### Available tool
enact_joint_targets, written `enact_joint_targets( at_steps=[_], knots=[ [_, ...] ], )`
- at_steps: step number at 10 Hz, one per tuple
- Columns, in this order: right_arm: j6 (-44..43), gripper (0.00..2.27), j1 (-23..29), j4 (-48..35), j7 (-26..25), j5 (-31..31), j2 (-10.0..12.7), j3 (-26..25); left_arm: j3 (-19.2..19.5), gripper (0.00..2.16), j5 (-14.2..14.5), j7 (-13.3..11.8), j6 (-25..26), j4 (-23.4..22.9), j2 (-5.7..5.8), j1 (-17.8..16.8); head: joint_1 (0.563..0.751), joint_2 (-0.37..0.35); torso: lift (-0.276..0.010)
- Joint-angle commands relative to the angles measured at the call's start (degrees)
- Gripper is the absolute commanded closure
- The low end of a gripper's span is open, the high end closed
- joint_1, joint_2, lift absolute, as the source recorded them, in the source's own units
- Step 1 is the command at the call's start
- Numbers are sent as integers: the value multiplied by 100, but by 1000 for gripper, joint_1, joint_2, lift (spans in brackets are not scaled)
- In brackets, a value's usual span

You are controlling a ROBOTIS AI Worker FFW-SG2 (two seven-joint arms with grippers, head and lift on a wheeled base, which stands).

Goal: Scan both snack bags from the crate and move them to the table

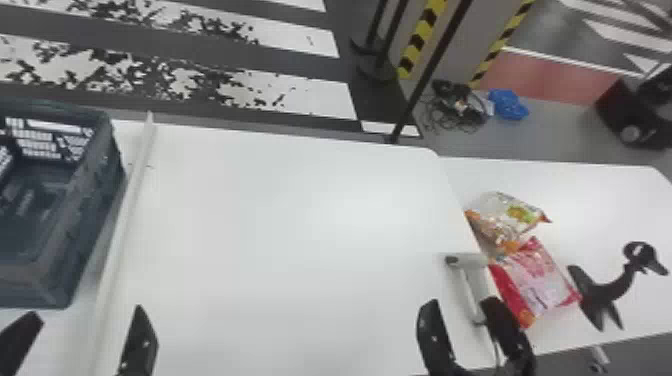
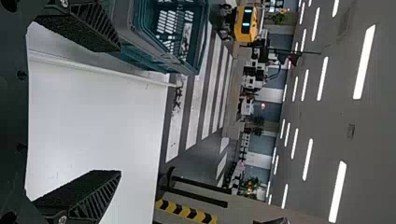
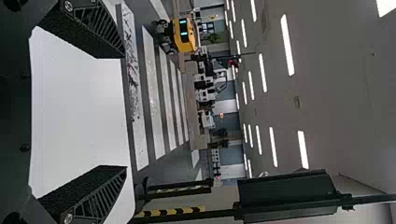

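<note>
Head view: the red snack bag and the clear-and-orange snack bag lie on the right-hand table, transfer apparently complete, scanning unconfirmed. The red bag's long axis runs away from the robot, near end angled right. Left hand and right hand are empty, fingers wide.

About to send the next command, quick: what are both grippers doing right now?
Left gripper: open, fingers apart, nothing between them.
Right gripper: open, fingers apart, holding nothing.
</note>
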Motion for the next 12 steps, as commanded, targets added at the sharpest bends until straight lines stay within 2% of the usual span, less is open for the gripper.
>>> enact_joint_targets(
  at_steps=[1,12],
  knots=[
    [-28,80,-8,12,8,0,0,-9,0,56,1,1,-8,3,-3,0,695,-322,-87],
    [-556,80,106,65,87,0,0,-114,-97,56,-8,9,10,-50,-21,-44,695,-350,-87]
  ],
)
